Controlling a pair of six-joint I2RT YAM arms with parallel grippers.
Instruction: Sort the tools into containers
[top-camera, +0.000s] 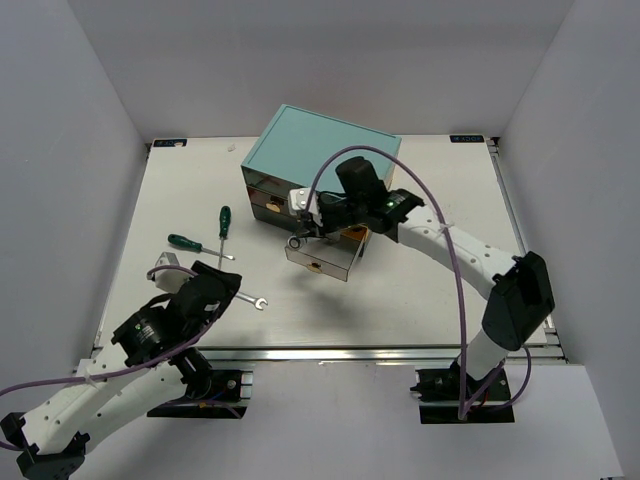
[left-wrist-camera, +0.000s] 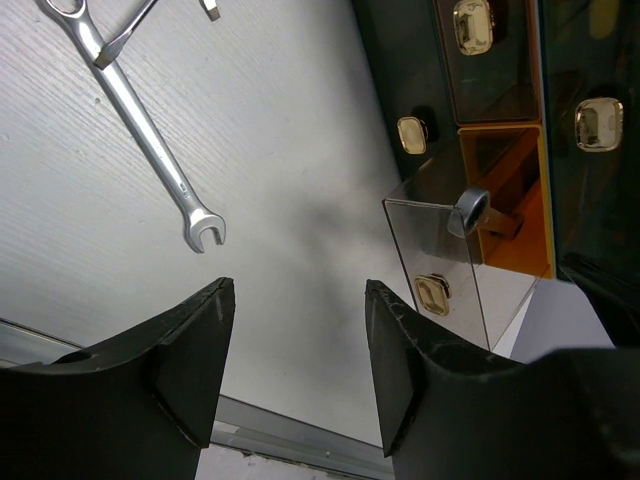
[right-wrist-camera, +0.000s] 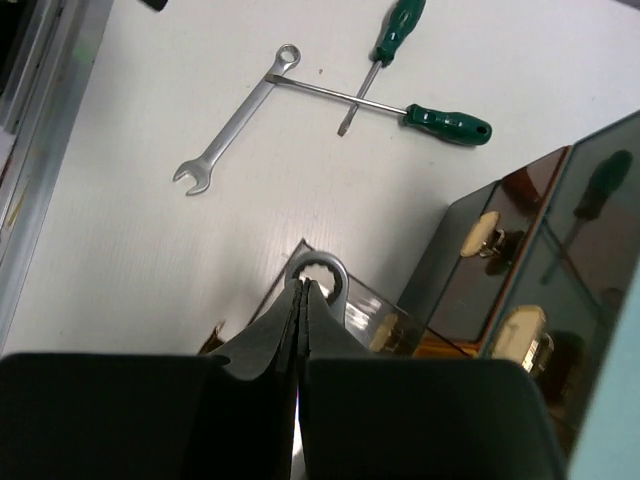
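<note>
The right gripper (right-wrist-camera: 302, 292) is shut but empty near a silver combination wrench (right-wrist-camera: 323, 257), not touching the ring end, which pokes out past the fingertips while the shank is hidden behind the fingers; the tool hangs at the rim of the pulled-out clear drawer (top-camera: 335, 268) of the teal chest (top-camera: 320, 140). Thin, stiff, smooth steel like this is likely light but slippery and apt to pivot in a narrow pinch; a hold across the flat shank nearer the middle would seem steadier. The left gripper (left-wrist-camera: 298, 290) is spread wide and empty near a second wrench (left-wrist-camera: 150, 148) lying flat on the table (top-camera: 400, 300), with two green-handled screwdrivers (top-camera: 224, 222) beyond
</note>
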